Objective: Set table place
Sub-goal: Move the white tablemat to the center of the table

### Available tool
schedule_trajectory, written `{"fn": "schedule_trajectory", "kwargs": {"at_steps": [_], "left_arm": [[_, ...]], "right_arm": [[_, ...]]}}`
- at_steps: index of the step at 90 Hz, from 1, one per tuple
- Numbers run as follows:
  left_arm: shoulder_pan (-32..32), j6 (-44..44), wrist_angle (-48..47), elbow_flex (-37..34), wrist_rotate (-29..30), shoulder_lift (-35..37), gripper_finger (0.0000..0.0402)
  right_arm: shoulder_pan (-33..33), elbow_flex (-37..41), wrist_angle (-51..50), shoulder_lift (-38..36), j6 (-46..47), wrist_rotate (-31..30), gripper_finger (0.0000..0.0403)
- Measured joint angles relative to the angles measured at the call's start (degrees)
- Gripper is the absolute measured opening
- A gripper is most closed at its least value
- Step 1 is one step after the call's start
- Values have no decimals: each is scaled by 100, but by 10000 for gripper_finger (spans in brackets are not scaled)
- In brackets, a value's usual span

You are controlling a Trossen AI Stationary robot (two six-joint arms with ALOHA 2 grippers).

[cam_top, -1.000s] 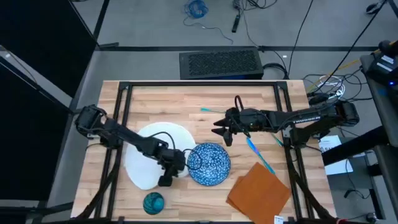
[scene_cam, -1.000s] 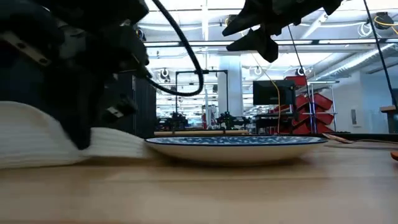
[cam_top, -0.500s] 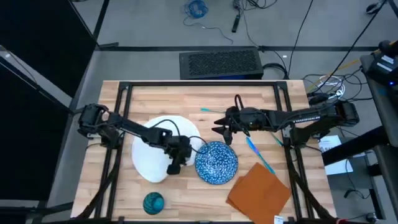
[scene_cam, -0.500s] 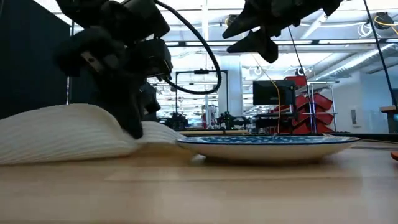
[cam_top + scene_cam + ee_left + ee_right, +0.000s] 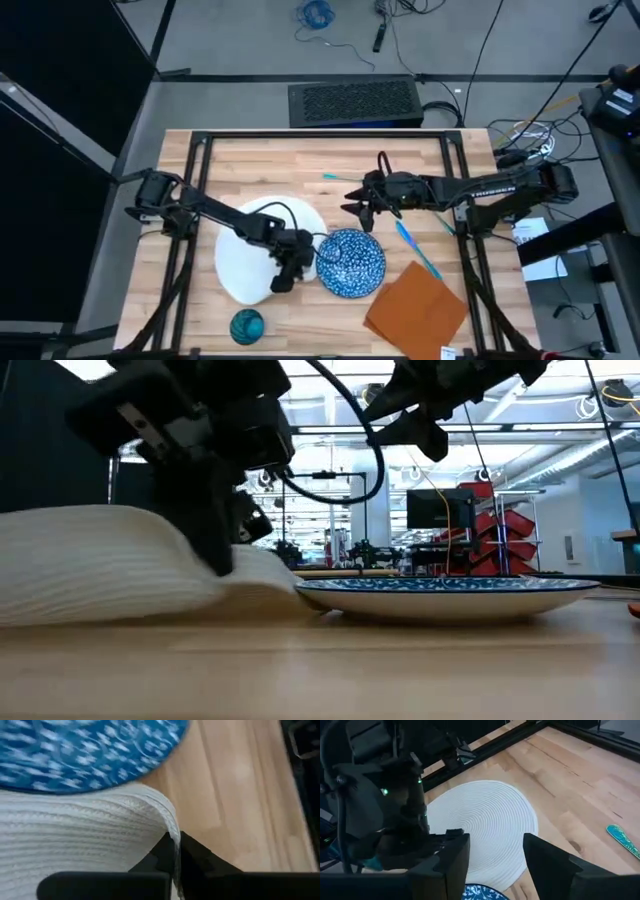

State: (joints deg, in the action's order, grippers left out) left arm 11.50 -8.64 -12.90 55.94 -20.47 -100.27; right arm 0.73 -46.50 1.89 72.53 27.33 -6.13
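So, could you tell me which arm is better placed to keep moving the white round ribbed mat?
Left: its gripper is shut on the white round ribbed mat's edge, while the right gripper hovers open above the table.

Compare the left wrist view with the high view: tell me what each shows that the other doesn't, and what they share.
Only the left wrist view shows the left claw shut on the ribbed rim of the white round mat.

Only the high view shows the right claw hovering open above the table, the orange-brown napkin, the teal cup and the teal cutlery.

Both show the mat, the blue speckled plate touching its edge, and the wood tabletop.
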Motion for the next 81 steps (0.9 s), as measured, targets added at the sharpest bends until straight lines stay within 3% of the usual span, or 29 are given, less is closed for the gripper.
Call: {"fn": "schedule_trajectory", "kwargs": {"at_steps": [10, 37, 46, 63, 81], "left_arm": [[-34, -1, 51, 7, -44, 172, 19], [69, -272, -12, 4, -1002, 391, 92], [80, -293, -212, 4, -973, 391, 101], [42, -151, -829, 0, -263, 389, 105], [58, -109, -735, 0, -793, 416, 105]], "right_arm": [[0, 0, -9, 0, -20, 13, 171], [7, 0, -10, -2, -78, 20, 171], [7, 0, -11, -2, -78, 20, 171], [7, 0, -10, -2, -78, 22, 171], [9, 0, -9, -2, -78, 22, 171]]}}
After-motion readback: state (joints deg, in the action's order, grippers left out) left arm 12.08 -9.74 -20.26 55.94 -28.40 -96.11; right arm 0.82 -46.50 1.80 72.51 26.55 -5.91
